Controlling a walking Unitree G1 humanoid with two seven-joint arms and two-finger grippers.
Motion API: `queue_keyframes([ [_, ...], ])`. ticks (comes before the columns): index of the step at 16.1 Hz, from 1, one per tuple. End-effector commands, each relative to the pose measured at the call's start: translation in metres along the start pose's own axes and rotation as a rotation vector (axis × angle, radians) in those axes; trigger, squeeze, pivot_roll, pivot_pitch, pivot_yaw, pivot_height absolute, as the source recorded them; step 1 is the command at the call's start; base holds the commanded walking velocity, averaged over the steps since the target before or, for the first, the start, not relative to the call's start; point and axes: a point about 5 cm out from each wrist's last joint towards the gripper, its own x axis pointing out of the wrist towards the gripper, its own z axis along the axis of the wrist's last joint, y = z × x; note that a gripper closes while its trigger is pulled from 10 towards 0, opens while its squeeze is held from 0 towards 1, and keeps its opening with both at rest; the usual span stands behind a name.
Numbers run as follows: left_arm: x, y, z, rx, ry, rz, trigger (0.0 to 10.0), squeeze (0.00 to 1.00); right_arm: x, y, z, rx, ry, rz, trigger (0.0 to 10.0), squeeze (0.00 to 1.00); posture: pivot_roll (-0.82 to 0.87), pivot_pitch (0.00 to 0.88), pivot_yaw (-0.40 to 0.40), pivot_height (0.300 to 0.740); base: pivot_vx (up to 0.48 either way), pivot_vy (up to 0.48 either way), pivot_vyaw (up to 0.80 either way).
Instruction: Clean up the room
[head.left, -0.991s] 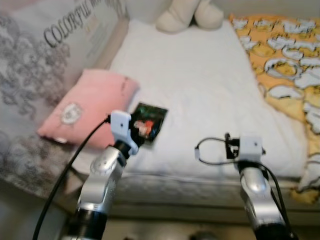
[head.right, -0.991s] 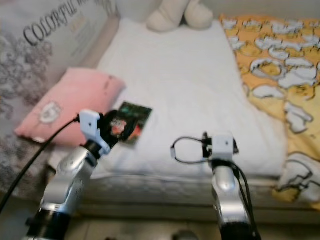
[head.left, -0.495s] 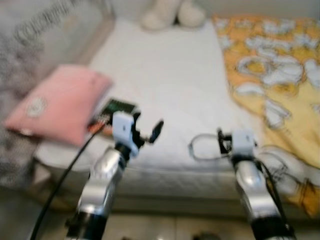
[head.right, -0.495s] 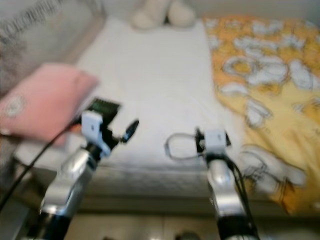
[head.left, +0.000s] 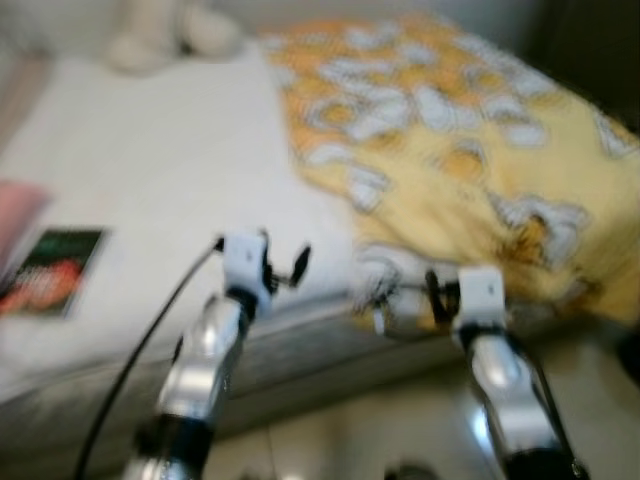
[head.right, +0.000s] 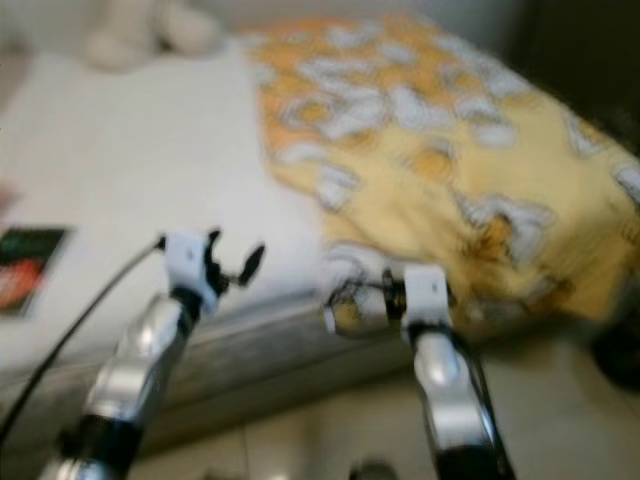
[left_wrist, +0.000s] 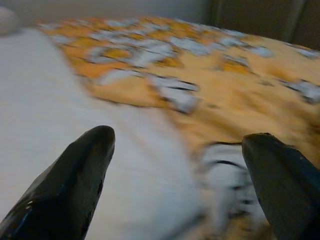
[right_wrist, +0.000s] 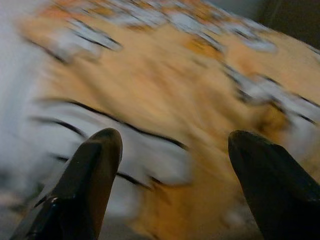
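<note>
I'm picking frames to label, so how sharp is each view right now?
Both eye views are smeared by motion: the yellow blanket and dark packet lack crisp edges. In the left wrist view, the left tool's fingers look sharp, bedding blurred. The right wrist view streaks the blanket print behind the right tool's fingers.

Left gripper (left_wrist: 177, 165) fingers spread wide, nothing between them. Blurred frame. Past the fingers (left_wrist: 75, 185): white sheet (left_wrist: 45, 105) beside an orange-yellow blanket (left_wrist: 240, 95) with white patches outlined in black. Blanket edge lies over the sheet between the fingertips. Dark wall (left_wrist: 260, 17) behind the bed.
</note>
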Motion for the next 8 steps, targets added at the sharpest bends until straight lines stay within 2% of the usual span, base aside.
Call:
queue_keyframes([
  [1,0.0001,0.0056,0.0025,0.024,-0.002,0.016,10.0,0.0,0.0002,-0.0001,0.0022,0.014,-0.015,-0.011,10.0,0.0,-0.17,0.0,0.081,0.723,0.0,0.0,-0.76],
  [2,0.0003,0.0058,0.0019,0.026,-0.002,0.024,10.0,0.0,-0.0006,-0.0006,0.002,0.017,-0.019,-0.013,10.0,0.0,-0.17,0.0,0.081,0.723,0.0,0.0,-0.76],
  [5,0.0019,0.0067,-0.0024,0.034,0.004,0.061,10.0,0.0,-0.0026,0.0013,0.001,-0.011,-0.025,0.007,10.0,0.0,-0.17,0.0,0.084,0.723,0.0,0.0,0.0],
  [6,0.0002,0.005,-0.0034,-0.002,-0.005,0.046,10.0,0.0,-0.0029,0.0028,0.0,-0.017,-0.024,0.018,10.0,0.0,-0.17,0.0,0.084,0.723,0.461,0.0,0.0],
  [8,-0.0017,0.0023,-0.0052,0.002,-0.001,0.037,10.0,0.0,-0.0027,0.003,-0.0012,-0.023,-0.02,0.024,10.0,0.0,-0.16,0.0,0.081,0.723,0.48,0.0,0.0],
])
